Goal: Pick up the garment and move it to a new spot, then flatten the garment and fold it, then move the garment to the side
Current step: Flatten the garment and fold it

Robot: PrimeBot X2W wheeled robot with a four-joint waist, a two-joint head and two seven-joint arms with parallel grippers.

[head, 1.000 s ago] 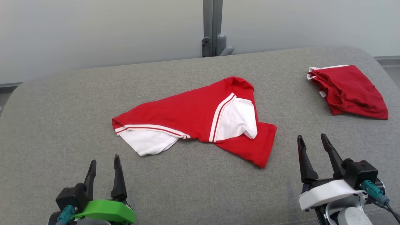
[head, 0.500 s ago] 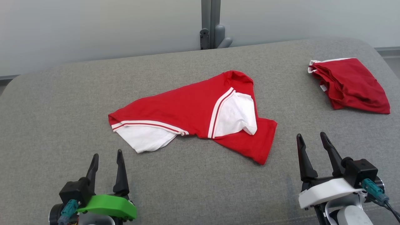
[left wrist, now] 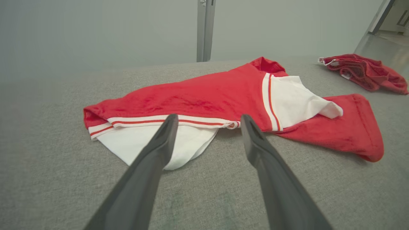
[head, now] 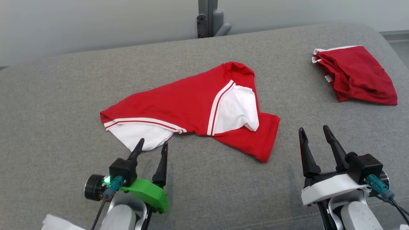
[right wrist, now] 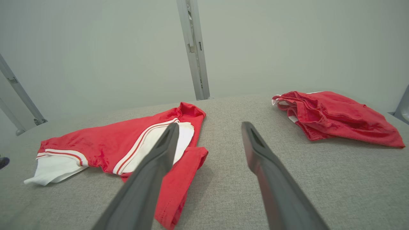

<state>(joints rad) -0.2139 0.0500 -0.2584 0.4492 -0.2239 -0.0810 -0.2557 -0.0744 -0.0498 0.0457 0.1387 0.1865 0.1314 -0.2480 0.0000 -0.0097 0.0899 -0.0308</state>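
garment [head: 179, 102]: red shirt with white sleeves and red-and-white striped trim; lies rumpled and unfolded near the middle of the grey cushion [head: 64, 95]; held by nothing.
garment layout: one white sleeve [head: 137, 135] spread toward the near left; the other turned up over the red body; a red flap reaching toward the near right.
left gripper [head: 152, 142]: jaws spread wide, nothing between them; tips right at the near edge of the near-left white sleeve; one tip overlaps that sleeve in the head view; well above it, not touching.
left fingers [left wrist: 153, 153]: in the left wrist view, point at the striped hem, one tip over it, the other by its right end over red cloth.
right gripper [head: 313, 128]: jaws spread wide and empty; sits over the near right of the cushion, near the red flap but apart from it.
red bundle [head: 354, 75]: second garment, roughly folded, white trim at its far-left end; lies at the far right, well apart from the shirt.
post [head: 207, 16]: grey upright behind the cushion's far edge, against a pale wall [head: 96, 22].
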